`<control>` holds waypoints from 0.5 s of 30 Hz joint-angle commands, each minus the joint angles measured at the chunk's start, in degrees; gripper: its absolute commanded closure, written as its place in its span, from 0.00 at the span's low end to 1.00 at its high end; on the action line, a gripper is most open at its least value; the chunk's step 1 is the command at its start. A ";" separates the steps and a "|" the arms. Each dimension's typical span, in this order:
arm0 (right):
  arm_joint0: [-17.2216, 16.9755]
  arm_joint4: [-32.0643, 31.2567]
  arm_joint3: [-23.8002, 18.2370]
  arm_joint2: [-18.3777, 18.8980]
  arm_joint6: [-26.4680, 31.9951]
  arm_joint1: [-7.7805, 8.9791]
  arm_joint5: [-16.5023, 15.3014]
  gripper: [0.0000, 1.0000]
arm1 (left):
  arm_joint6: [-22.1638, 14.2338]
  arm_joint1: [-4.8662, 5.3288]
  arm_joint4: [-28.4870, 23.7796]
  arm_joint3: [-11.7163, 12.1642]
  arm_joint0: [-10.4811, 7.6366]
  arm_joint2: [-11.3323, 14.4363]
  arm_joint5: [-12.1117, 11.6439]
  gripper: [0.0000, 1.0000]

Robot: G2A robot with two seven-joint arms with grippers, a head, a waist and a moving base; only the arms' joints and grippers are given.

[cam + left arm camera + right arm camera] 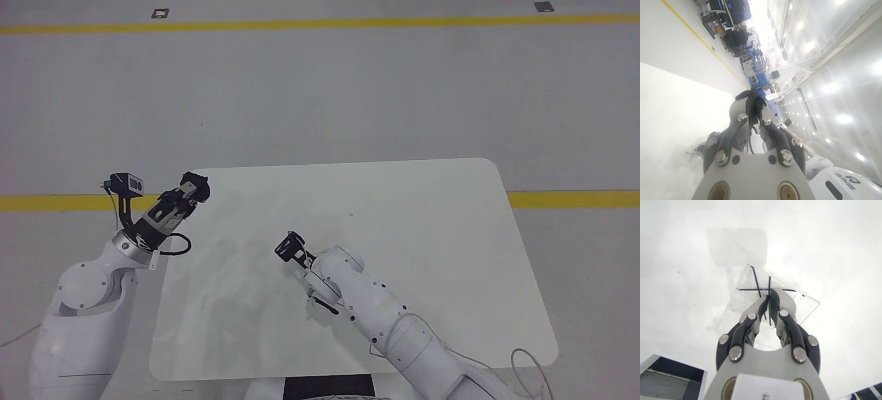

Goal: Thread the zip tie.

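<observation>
My right gripper (769, 292) (289, 247) is slightly open around a thin black zip tie (769, 282), which stands upright between its pads. Just beneath it is a clear acrylic block (806, 306) on the white table. Two more black zip ties lie crossed on the block, one level (749, 289) and one slanted (755, 277). My left gripper (753, 96) (196, 186) is shut with nothing in it, its tips wrapped in black tape. It hangs over the table's far left corner, pointing away from the table. The loose ties (692, 153) lie far behind it.
The white table (430, 230) is bare to the right and at the back. My own dark metal base (668, 380) sits at the table's near edge. Yellow floor tape (570, 199) runs past the table.
</observation>
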 commanded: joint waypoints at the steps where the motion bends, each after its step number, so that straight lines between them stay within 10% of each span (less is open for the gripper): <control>1: -0.07 -0.10 -0.19 0.02 0.07 0.01 -0.03 0.87 | 0.00 0.00 0.00 0.00 0.00 0.00 0.00 1.00; 15: -0.64 -0.40 -1.54 0.36 0.27 0.15 -0.19 0.86 | 0.00 0.00 0.00 0.00 0.00 0.00 0.00 1.00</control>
